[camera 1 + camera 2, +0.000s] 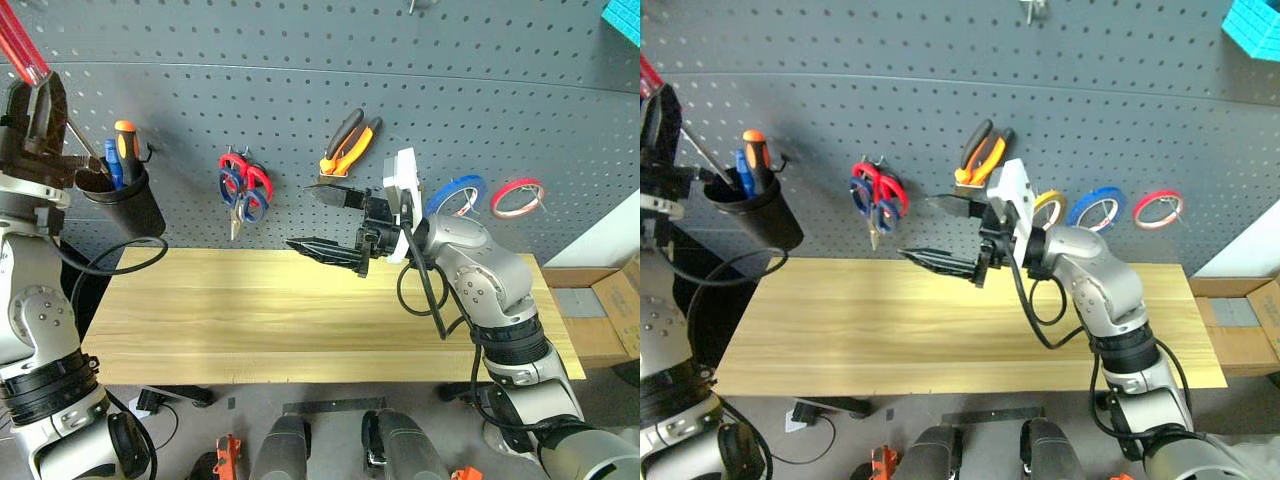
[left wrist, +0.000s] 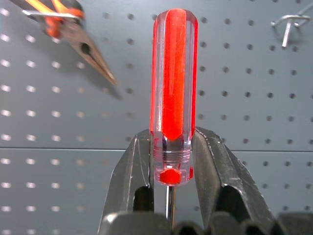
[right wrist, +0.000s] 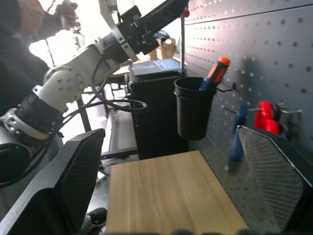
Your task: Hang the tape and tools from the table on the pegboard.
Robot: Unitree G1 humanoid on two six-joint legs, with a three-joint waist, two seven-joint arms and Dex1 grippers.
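The long desk of light wooden planks [image 1: 300,320] is shown nearest, with nothing lying on its top. Above its far edge the right gripper [image 1: 325,220] is held level with its black fingers spread fully apart and empty, presumably kept clear as a free hand. At the far left the left gripper [image 2: 171,166] is raised beside the black plastic cup [image 1: 125,205], its fingers closed tightly on the red-handled screwdriver with a clear acrylic grip [image 2: 173,93], shaft downward, a pose judged suited to lowering it into the cup. Behind, on the dark grey perforated pegboard [image 1: 500,90], the orange-and-black pliers [image 1: 347,145], the scissors [image 1: 243,190] and the thin yellow ring of tape [image 1: 1048,207] are hung on hooks, beside blue and red rolls.
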